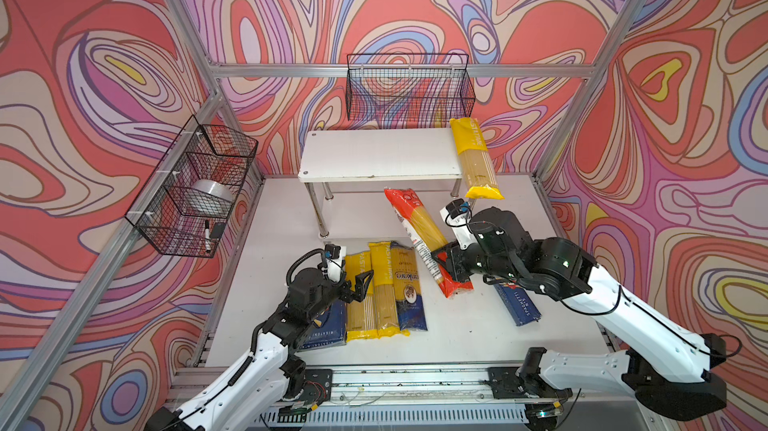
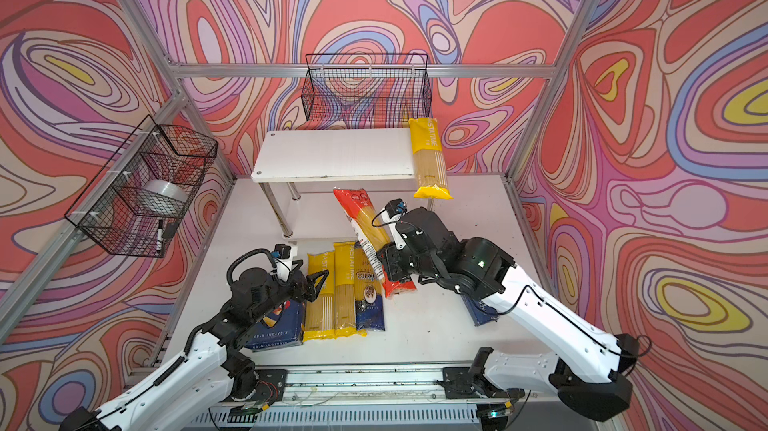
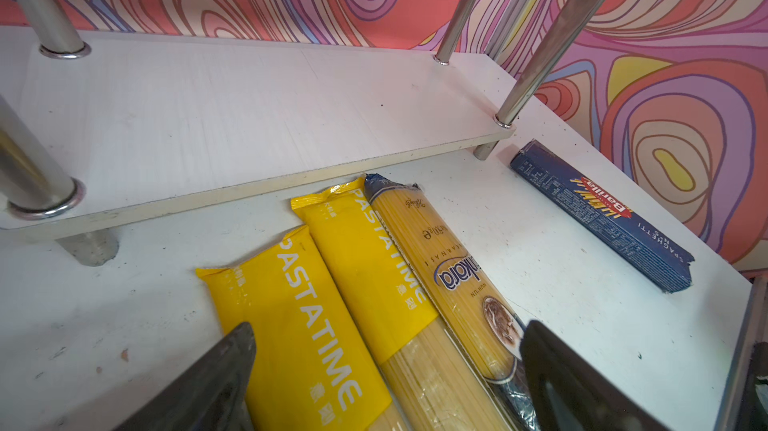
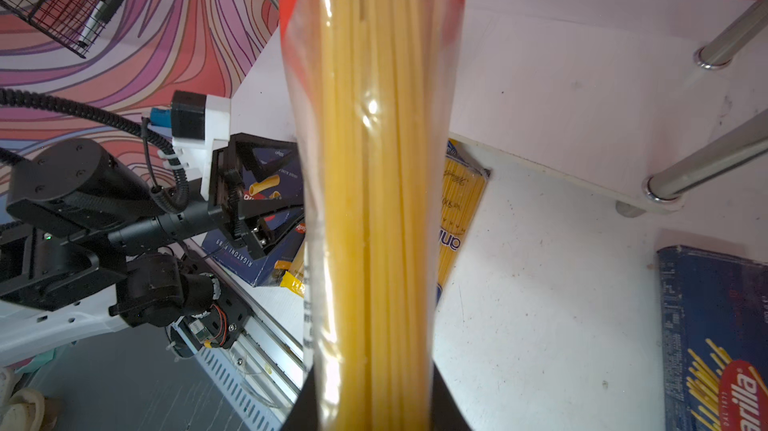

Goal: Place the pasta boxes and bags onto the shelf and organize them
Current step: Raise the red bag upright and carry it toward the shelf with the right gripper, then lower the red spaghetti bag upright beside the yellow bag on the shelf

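The red bag (image 1: 415,233) is hanging tilted above the table (image 1: 457,337) at frame centre in both top views. The right claw (image 1: 449,267) is gripping it near its lower end, jaws pressing tight on it. One yellow bag (image 1: 473,159) is lying on the right end of the shelf (image 1: 374,154) top board, overhanging the front edge. At lower centre, the left claw (image 1: 362,283) is standing wide open and empty over a yellow pair (image 1: 384,292) beside the dark blue box (image 1: 411,296). The narrow carton (image 1: 517,304) is lying under the right arm.
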`<state>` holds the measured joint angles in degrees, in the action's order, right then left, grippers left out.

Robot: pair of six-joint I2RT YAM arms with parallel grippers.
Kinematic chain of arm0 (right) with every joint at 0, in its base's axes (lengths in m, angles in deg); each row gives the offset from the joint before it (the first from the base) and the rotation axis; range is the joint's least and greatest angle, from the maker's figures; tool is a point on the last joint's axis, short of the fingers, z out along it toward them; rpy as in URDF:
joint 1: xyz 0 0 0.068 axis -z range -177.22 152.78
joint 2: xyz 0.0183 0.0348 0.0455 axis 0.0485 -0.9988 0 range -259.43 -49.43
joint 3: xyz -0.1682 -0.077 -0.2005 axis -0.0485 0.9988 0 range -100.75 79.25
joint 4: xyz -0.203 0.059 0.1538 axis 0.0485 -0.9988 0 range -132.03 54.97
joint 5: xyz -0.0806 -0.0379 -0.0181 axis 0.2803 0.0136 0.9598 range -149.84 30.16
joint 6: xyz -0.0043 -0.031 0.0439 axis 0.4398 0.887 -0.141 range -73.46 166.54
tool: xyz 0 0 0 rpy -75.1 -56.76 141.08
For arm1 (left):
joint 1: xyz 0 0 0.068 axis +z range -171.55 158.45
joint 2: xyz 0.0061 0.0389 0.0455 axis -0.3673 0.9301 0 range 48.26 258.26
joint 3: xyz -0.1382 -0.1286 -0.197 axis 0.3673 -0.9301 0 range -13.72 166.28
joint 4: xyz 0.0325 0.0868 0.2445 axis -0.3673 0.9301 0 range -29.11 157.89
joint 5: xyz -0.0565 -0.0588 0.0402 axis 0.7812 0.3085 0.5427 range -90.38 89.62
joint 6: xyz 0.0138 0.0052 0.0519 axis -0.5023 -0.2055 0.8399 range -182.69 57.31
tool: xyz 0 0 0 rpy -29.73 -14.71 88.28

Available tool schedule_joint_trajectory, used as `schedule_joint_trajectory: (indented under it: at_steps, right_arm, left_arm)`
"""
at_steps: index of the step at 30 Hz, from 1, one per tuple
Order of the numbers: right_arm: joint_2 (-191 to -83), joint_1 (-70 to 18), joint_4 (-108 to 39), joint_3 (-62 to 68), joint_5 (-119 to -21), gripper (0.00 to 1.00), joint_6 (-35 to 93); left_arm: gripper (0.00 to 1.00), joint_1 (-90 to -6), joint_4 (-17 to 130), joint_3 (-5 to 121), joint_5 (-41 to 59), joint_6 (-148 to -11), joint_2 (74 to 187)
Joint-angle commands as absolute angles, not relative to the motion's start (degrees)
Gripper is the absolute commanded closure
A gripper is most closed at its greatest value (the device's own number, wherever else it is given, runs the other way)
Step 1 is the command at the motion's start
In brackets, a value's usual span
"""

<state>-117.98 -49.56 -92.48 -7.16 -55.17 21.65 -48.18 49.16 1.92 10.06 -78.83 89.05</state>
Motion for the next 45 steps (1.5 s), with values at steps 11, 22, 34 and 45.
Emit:
schedule_joint_trajectory:
  at_steps: [11, 22, 34, 45]
  right_arm:
    - [-130.5, -49.7, -95.5, -32.1, -43.1, 0.97, 24.1]
    - [-138.9, -38.8, -100.1, -46.3, -49.5, 0.98, 26.5]
    - [-145.5, -33.4, -99.4, -54.3, -50.0, 0.98, 28.2]
    - [-148.4, -31.3, -97.7, -56.6, -48.2, 0.98, 29.6]
  left_arm:
    - [0.0, -48.2, 49.0, 0.5, 9.7, -78.0, 86.0]
    - [0.0, -48.2, 48.4, 0.5, 10.9, -77.7, 86.6]
    - [0.0, -48.2, 47.0, 0.3, 12.8, -77.7, 87.9]
    - [0.0, -48.2, 46.4, 0.3, 13.9, -77.7, 88.7]
